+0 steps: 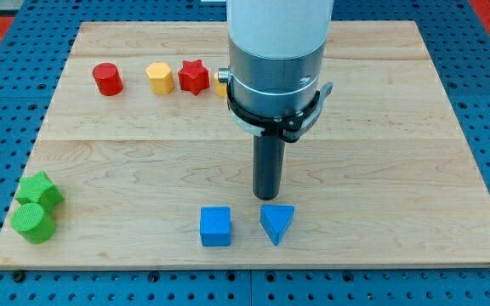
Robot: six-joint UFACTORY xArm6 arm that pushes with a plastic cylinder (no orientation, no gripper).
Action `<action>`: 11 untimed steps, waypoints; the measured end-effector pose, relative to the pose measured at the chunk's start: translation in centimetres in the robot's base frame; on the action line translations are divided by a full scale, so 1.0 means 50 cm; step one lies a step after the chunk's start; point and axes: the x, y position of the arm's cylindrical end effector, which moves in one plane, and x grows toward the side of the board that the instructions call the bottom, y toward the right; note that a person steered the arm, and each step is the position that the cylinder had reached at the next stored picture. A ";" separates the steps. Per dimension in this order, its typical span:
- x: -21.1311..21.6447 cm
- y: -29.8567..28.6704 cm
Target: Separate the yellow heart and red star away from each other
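Observation:
The red star lies near the view's top, left of centre. A yellow block, presumably the yellow heart, sits just right of the star, close to it or touching, mostly hidden behind the arm's body. My tip is far below them, near the view's bottom centre, just above the blue triangular block. The tip touches no block that I can tell.
A yellow hexagonal block and a red cylinder lie left of the star. A blue cube sits left of the blue triangle. Two green blocks lie at the bottom left. The wooden board rests on a blue pegboard.

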 end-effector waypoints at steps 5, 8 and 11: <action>-0.199 0.076; -0.284 -0.054; -0.379 -0.130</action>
